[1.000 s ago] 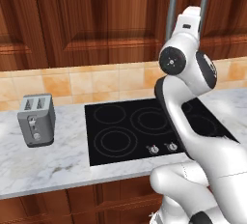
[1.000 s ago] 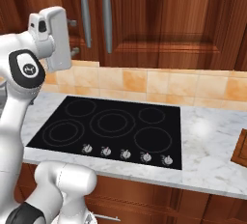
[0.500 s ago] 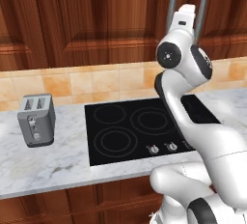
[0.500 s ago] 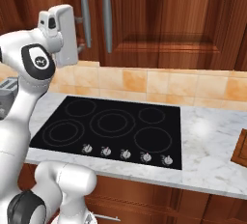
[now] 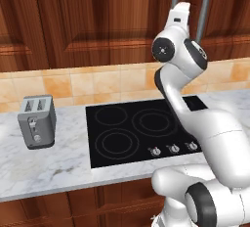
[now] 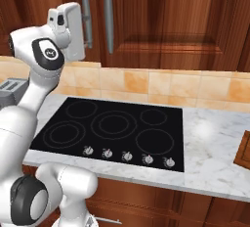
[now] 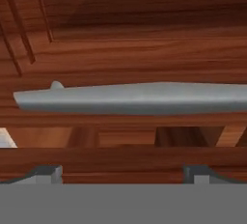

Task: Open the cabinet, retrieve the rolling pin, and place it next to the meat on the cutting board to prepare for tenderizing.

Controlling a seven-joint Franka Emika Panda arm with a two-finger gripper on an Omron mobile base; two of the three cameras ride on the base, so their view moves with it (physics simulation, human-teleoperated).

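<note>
The white arm's two-finger gripper (image 7: 123,172) stands wide open and empty, near the long grey metal bar handle (image 7: 135,98) of the dark reddish-brown wooden wall cabinet (image 6: 171,15). Closing off-centre could let the handle slip out.

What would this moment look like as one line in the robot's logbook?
stage: reaching for cabinet | gripper: open, facing bar handle, not touching | doors: closed | stovetop: bare | toaster: on counter

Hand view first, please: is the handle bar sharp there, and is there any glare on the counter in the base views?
Hand view: handle bar soft-edged, wood grain smeared. Right base view: pale sheen on the marble counter beside the stovetop. Left base view: glare on the marble at the counter's left edge, toaster crisp.
</note>
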